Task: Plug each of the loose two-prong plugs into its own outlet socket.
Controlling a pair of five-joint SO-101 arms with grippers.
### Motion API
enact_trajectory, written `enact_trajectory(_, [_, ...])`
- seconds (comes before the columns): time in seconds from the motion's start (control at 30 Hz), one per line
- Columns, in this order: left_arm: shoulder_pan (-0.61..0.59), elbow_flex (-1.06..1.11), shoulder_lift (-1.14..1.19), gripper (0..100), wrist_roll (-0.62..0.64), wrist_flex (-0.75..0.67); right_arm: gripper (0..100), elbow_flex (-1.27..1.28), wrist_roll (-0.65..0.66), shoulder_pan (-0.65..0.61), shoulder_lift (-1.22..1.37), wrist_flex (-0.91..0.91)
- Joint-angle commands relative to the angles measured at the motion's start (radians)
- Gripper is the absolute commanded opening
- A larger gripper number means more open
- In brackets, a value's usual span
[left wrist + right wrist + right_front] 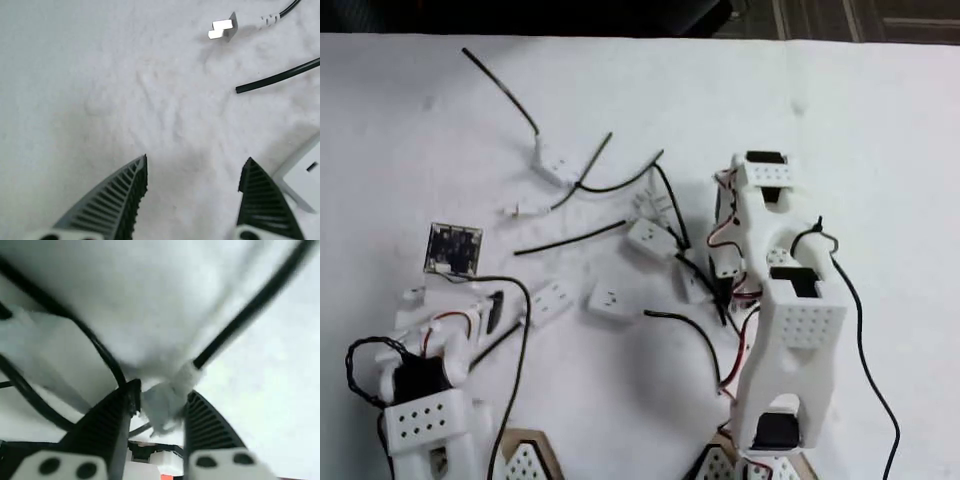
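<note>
My left gripper [196, 165] hangs open over bare white table, nothing between its fingers. Beyond it lies a loose white two-prong plug [222, 29] on a black cord, the same plug [520, 210] seen from above. A white outlet socket [300, 177] sits just outside one of its fingers [260, 200]. My right gripper [160, 392] is shut on a white plug [162, 407] whose black cord [250, 310] runs away from it. From above, several white sockets [612, 300] and plugs [552, 168] lie scattered mid-table, with the left gripper [493, 312] at the lower left.
A small dark square board [453, 248] lies at the left. Black cords [570, 238] cross the middle of the table. The right arm's white body [790, 320] stands over the right side. The table's far edge [620, 38] runs along the back.
</note>
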Motion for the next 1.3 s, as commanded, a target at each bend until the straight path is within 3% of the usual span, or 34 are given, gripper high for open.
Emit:
enact_trajectory(0.0, [-0.005, -0.005, -0.015, 29, 0.005, -0.018, 1.9, -0.035, -0.005, -0.007, -0.01, 0.013])
enact_trajectory(0.23, [-0.005, -0.005, -0.015, 29, 0.005, -0.018, 1.8, -0.026, 0.02, 0.002, -0.113, 0.013])
enact_trajectory(0.47, [-0.005, -0.005, -0.015, 29, 0.003, -0.02, 1.9, 0.003, 0.221, 0.012, -0.116, 0.015])
enact_trajectory(0.67, [-0.004, -0.005, -0.015, 29, 0.003, -0.02, 16.9, -0.002, 0.219, 0.008, -0.025, 0.013])
enact_trajectory(1.0, [-0.004, -0.005, -0.015, 29, 0.003, -0.02, 17.3, -0.002, 0.215, 0.007, -0.065, 0.013])
enact_trajectory(1.27, [-0.004, -0.005, -0.015, 29, 0.003, -0.02, 17.3, -0.106, 0.109, 0.005, -0.016, 0.012])
